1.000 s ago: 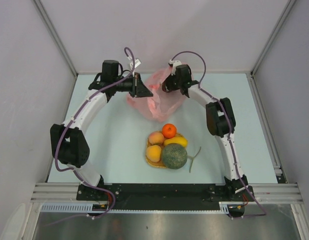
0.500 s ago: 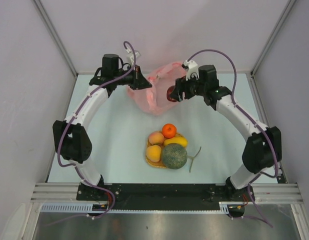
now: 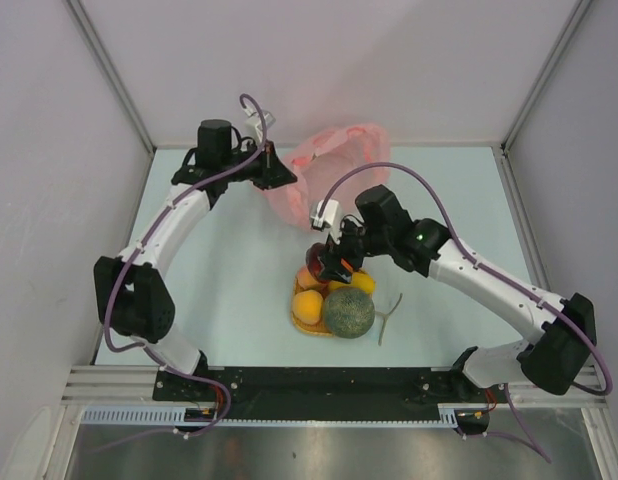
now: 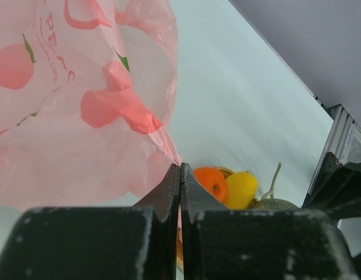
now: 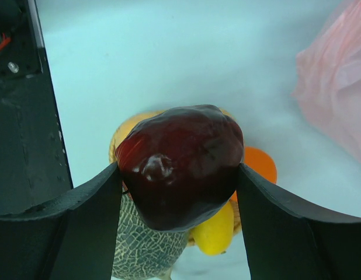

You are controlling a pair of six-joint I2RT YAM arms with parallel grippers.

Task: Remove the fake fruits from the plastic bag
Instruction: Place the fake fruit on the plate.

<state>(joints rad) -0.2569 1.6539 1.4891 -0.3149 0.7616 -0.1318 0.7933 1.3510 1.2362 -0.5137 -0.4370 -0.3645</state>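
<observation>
dark red apple clamped in right gripper, over the piled fruits, left gripper pinching plastic bag

plastic bag behind fruit pile, apple held over pile, melon nearest front

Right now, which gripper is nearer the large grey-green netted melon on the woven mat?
Right. The right gripper, shut on a dark red apple, hangs just behind the melon; the left gripper is far back, pinching the translucent pink plastic bag.
</observation>
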